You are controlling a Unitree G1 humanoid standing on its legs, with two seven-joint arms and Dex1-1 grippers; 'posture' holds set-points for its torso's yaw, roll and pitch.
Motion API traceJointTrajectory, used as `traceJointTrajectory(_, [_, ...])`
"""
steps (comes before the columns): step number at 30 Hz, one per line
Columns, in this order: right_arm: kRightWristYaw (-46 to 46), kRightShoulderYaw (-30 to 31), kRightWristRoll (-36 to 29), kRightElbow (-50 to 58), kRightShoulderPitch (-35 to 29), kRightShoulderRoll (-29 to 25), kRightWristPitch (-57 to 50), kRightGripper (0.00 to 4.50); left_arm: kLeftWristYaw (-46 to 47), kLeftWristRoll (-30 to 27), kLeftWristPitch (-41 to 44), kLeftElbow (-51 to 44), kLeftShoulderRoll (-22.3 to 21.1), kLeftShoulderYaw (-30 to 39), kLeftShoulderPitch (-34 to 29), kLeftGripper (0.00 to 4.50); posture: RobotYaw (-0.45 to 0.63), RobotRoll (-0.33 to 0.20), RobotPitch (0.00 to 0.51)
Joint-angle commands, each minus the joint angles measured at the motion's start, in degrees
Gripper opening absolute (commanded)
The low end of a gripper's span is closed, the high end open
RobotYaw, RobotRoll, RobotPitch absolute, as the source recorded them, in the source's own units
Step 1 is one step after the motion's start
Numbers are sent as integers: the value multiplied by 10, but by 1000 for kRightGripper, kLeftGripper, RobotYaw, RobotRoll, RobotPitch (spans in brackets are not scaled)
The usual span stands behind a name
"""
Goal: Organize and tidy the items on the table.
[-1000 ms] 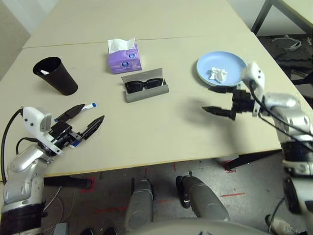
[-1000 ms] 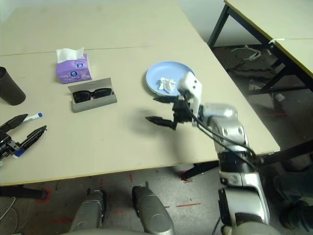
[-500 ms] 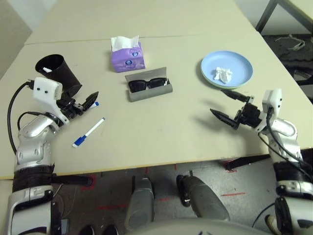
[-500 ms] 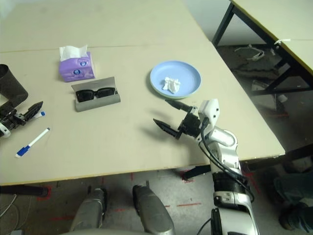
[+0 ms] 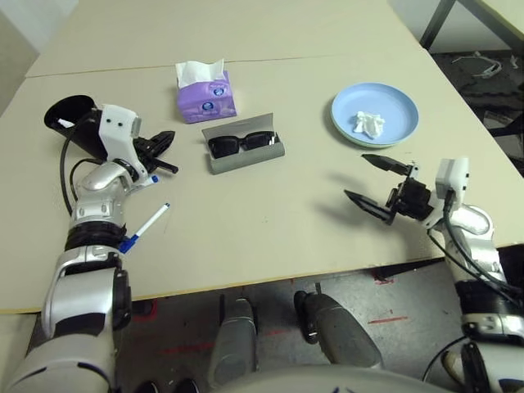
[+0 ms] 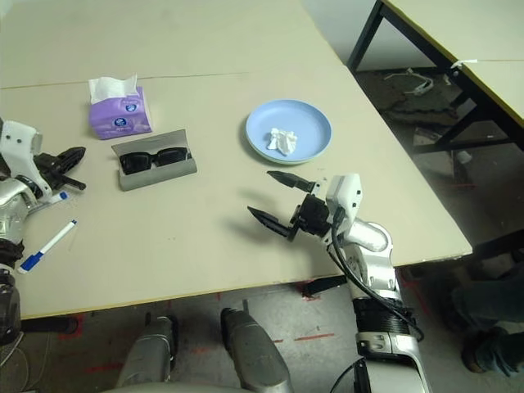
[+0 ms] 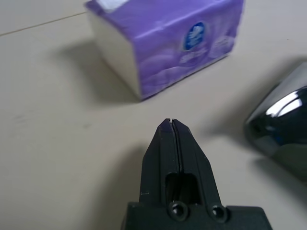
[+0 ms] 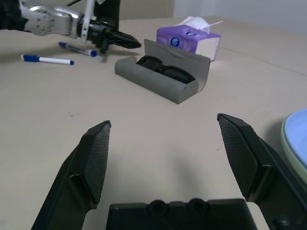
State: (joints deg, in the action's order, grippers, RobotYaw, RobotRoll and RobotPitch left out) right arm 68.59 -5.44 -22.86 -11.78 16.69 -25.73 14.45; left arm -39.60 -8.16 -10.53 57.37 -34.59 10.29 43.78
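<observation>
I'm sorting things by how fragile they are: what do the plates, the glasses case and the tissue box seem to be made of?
Stacked plates: probably plastic, smooth, evenly coloured.
Glasses case: stiff board or leatherette, matte grey, with crisp straight folds.
Tissue box: likely soft plastic film, given its glossy, wrinkled purple sides.

I'm seeing a plain beige table (image 5: 246, 229), a purple tissue box (image 5: 206, 100) showing blue-and-white logos, and a grey case (image 5: 246, 160) carrying black sunglasses (image 5: 241, 144). My upper plate (image 5: 393, 102) is showing light blue, the lower one (image 8: 293, 162) pale green. The tissue (image 5: 369, 124) is gleaming white; my markers (image 5: 152, 221) (image 8: 79, 49) are pairing white with blue.
</observation>
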Motion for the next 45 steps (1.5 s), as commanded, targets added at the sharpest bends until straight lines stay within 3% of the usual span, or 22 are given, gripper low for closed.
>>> traceJointTrajectory(1, [6, 6, -5, 2, -10, -7, 0, 4500, -7, 13, -18, 40, 8, -8, 15, 18, -253, 0, 221])
traceJointTrajectory(16, [-4, 22, 2, 15, -24, -10, -10, 4500, -45, 31, -54, 96, 19, -26, 54, 18, -264, 0, 223])
traceJointTrajectory(32, [-13, 27, -5, 16, -12, -9, -25, 4500, -186, 41, -63, -16, 12, -75, -49, 18, -257, 0, 226])
traceJointTrajectory(45, [1, 31, -5, 8, -9, -12, -30, 4500, -196, 21, -19, -88, -18, -56, -69, 18, -236, 0, 226])
